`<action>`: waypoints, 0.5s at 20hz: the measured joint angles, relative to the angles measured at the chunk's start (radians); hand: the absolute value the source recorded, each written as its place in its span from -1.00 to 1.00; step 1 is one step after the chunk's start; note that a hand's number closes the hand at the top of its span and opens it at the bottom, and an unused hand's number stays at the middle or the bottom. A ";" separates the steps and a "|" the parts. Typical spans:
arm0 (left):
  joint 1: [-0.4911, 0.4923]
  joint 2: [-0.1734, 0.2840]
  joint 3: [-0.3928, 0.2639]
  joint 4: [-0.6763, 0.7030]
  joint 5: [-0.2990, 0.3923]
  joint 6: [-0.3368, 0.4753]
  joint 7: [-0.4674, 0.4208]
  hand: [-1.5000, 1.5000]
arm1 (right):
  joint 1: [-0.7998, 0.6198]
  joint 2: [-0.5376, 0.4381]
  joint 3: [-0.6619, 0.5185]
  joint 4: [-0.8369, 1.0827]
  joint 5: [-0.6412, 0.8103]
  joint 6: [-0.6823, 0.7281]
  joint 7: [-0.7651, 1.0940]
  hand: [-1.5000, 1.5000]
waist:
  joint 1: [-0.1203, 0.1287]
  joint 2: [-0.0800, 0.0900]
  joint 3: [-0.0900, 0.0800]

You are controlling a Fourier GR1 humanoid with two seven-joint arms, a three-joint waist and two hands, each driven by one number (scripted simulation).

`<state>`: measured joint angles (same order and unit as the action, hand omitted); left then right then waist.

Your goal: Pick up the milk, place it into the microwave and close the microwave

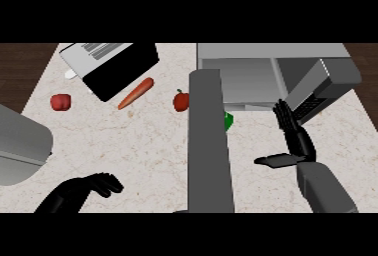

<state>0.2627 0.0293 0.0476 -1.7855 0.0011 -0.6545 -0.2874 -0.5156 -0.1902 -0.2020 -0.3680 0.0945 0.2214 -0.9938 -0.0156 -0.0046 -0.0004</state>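
Right robot hand (294,131), fingers spread straight, hovers beside the microwave door (319,90); a glancing push could leave it ajar. Left robot hand (94,186) curled empty.

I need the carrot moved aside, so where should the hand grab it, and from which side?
Probably best to take the carrot around its thicker upper half, coming down from above and closing across its narrow width. It lies flat and slanted on the counter, thick end toward the upper right and tapering to a thin tip at the lower left, which gives less to hold.
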 measured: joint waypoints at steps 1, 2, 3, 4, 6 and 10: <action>-0.017 -0.004 -0.009 0.011 -0.015 0.008 0.004 1.00 | 0.018 -0.011 0.000 -0.021 -0.010 0.015 0.005 1.00 | -0.003 0.000 0.000; -0.025 -0.009 -0.024 0.006 -0.029 0.017 0.012 1.00 | 0.036 -0.015 0.002 -0.048 -0.020 0.026 0.013 1.00 | -0.004 -0.001 0.000; -0.042 -0.009 -0.029 0.008 -0.036 0.020 0.019 1.00 | 0.056 -0.028 0.002 -0.071 -0.031 0.040 0.020 1.00 | -0.004 -0.001 0.000; -0.062 -0.013 -0.047 0.020 -0.050 0.036 0.026 1.00 | 0.072 -0.040 0.001 -0.091 -0.044 0.054 0.026 1.00 | -0.006 -0.001 0.000; -0.097 -0.019 -0.075 0.043 -0.082 0.061 0.037 1.00 | 0.101 -0.057 -0.002 -0.132 -0.070 0.077 0.043 -1.00 | -0.005 0.000 0.000; -0.182 -0.025 -0.161 0.100 -0.149 0.155 0.051 1.00 | 0.142 -0.093 -0.019 -0.217 -0.136 0.122 0.092 -1.00 | -0.007 0.001 0.000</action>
<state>0.0804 0.0040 -0.1132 -1.6858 -0.1479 -0.4990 -0.2364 -0.3738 -0.2829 -0.2210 -0.5846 -0.0420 0.3431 -0.9022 -0.0230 -0.0038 -0.0007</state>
